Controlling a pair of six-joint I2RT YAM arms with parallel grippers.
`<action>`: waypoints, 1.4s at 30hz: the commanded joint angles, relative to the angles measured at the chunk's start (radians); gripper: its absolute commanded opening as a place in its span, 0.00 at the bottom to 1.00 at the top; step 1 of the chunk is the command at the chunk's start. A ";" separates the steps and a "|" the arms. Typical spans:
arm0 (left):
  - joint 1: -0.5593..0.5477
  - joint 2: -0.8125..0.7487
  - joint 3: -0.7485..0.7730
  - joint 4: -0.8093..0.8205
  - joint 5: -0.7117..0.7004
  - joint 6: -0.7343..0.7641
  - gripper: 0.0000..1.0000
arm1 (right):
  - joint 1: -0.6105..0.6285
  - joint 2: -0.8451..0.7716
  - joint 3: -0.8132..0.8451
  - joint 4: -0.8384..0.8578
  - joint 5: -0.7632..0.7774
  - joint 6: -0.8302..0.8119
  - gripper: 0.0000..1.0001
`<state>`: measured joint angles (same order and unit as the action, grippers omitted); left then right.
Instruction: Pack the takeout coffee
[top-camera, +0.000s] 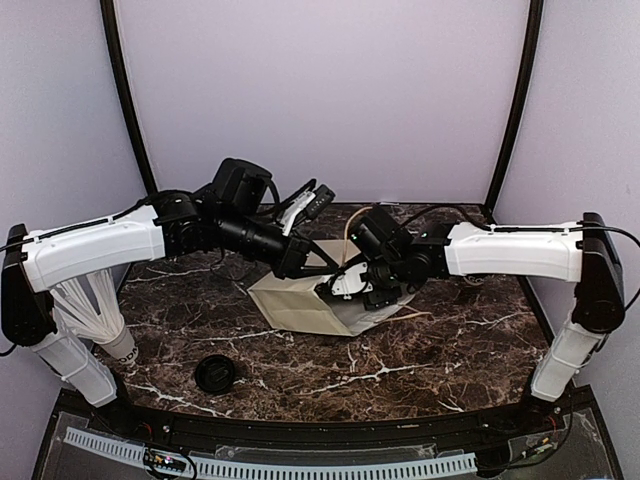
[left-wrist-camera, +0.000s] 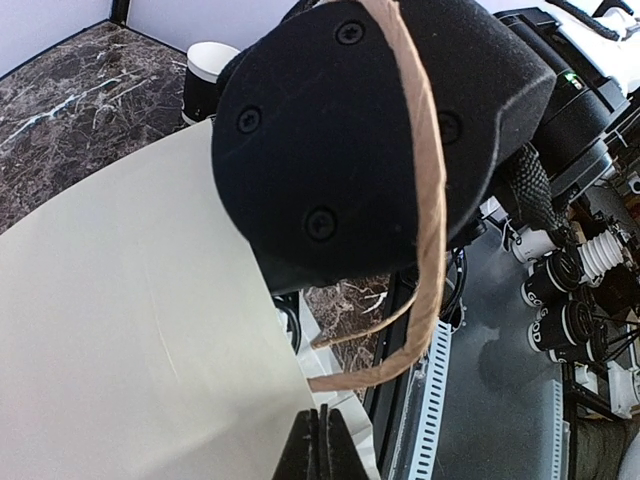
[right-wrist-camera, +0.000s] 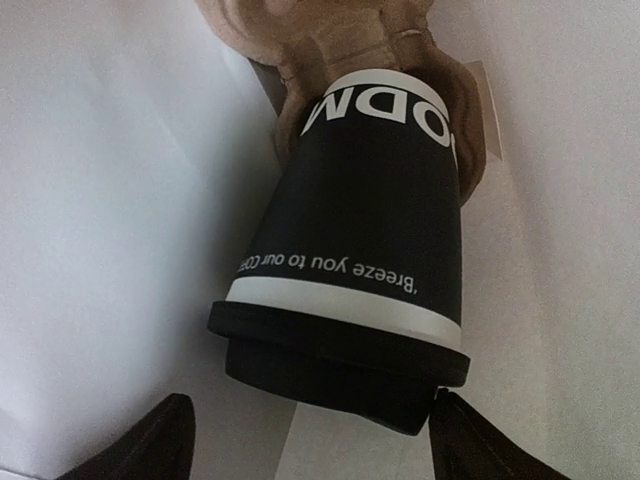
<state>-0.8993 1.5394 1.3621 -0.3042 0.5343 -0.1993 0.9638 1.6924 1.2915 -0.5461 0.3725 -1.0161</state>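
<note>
1. Left gripper (left-wrist-camera: 320, 447): jaws pinched shut on paper bag (left-wrist-camera: 120, 330) rim, apparently holding its mouth open.
2. Takeout coffee (right-wrist-camera: 350, 210): inside bag, base seated in pulp carrier (right-wrist-camera: 300, 30).
3. Right gripper (right-wrist-camera: 312, 445): jaws spread, flanking lid (right-wrist-camera: 330, 385), gripping nothing.

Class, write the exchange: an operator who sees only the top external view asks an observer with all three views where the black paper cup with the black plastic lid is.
Operator: From above I see no lidded cup. Where is it?
Observer: The right wrist view shows the black lidded paper cup lying inside the white paper bag.
Operator: Is the right gripper clamped on it?
Observer: No. The right gripper is open, with one finger on each side of the black plastic lid.
</note>
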 joint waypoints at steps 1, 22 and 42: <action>0.002 -0.006 -0.014 0.023 0.041 -0.010 0.00 | -0.013 0.022 -0.033 0.112 -0.005 -0.010 0.77; 0.023 -0.018 -0.033 0.027 0.023 0.001 0.00 | -0.015 -0.018 0.095 -0.077 -0.108 0.041 0.38; 0.061 -0.003 0.036 -0.116 0.119 0.054 0.00 | 0.064 -0.046 0.154 -0.128 -0.033 -0.159 0.53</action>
<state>-0.8459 1.5410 1.3495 -0.3531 0.6174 -0.1772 0.9939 1.7008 1.4010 -0.6369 0.3176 -1.1213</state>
